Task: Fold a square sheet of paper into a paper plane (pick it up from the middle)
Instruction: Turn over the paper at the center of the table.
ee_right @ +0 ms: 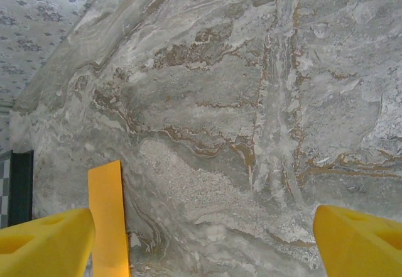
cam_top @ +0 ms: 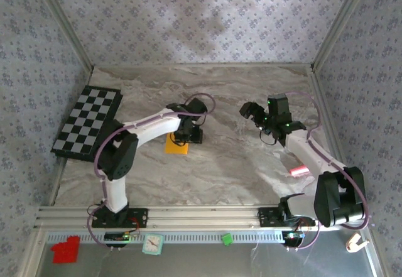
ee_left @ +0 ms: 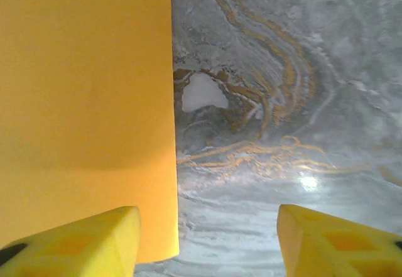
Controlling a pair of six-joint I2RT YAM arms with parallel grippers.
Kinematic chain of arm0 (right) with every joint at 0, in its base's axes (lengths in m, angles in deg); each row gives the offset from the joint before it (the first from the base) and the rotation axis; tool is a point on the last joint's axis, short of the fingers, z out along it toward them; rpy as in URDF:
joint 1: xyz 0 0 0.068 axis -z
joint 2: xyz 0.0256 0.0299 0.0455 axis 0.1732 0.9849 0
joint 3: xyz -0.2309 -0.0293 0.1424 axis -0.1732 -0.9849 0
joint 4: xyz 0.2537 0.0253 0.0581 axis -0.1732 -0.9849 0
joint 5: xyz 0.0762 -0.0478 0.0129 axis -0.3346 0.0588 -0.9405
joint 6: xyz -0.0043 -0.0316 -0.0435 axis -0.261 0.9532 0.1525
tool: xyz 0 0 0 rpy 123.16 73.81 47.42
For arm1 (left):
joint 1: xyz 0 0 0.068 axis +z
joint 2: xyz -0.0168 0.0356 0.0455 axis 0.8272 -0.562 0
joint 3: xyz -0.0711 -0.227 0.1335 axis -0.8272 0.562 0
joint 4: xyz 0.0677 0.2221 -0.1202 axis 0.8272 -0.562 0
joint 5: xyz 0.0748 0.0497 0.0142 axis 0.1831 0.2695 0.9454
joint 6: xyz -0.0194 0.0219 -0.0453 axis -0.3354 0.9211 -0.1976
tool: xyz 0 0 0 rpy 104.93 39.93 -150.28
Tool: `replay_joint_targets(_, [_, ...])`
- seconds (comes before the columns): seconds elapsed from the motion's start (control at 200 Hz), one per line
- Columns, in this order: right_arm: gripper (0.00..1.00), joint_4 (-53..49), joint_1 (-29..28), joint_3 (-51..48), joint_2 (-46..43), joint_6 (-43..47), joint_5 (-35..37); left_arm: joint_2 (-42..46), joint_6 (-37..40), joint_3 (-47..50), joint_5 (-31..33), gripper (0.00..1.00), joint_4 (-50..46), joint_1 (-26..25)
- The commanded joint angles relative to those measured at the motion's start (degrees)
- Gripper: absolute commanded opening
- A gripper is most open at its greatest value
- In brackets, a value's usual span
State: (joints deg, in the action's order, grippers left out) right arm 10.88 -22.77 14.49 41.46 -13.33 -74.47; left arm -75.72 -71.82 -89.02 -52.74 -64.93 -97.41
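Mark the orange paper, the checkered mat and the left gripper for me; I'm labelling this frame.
orange paper (ee_left: 81, 101): left wrist view, middle of its flat face.
checkered mat (cam_top: 88, 121): top view, centre of the pattern.
left gripper (ee_left: 207, 217): left wrist view, midway between yellow fingertips.

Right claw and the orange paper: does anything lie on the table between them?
No, that stretch is bare marble table between the right claw and the orange paper; the top view and the right wrist view both show it.

orange paper (cam_top: 176, 146) partly under left hand (cam_top: 187, 135), checkered mat (ee_right: 19, 183) cropped at edge
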Motion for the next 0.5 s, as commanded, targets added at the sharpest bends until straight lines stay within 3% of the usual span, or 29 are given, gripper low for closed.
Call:
replay_joint_targets(0.0, [0.89, -1.7, -1.5, 1.2, 1.6, 0.1, 0.0, 8.3, -3.5, 3.7, -9.1, 0.66, 7.5, 4.6])
replay_joint_targets(0.155, [0.90, -1.6, -6.5, 3.6, 4.7, 1.6, 0.1, 17.1, -5.2, 10.4, -8.9, 0.80, 10.4, 11.0])
replay_joint_targets(0.26, [0.92, -1.2, -11.7, 6.0, 7.6, 2.7, 0.8, 22.8, -5.8, 15.6, -7.9, 0.97, 11.6, 16.3])
replay_joint_targets(0.495, [0.94, -2.5, -24.4, 17.3, 20.7, 3.4, 1.2, 32.3, -7.0, 25.4, -10.4, 1.00, 14.3, 27.3])
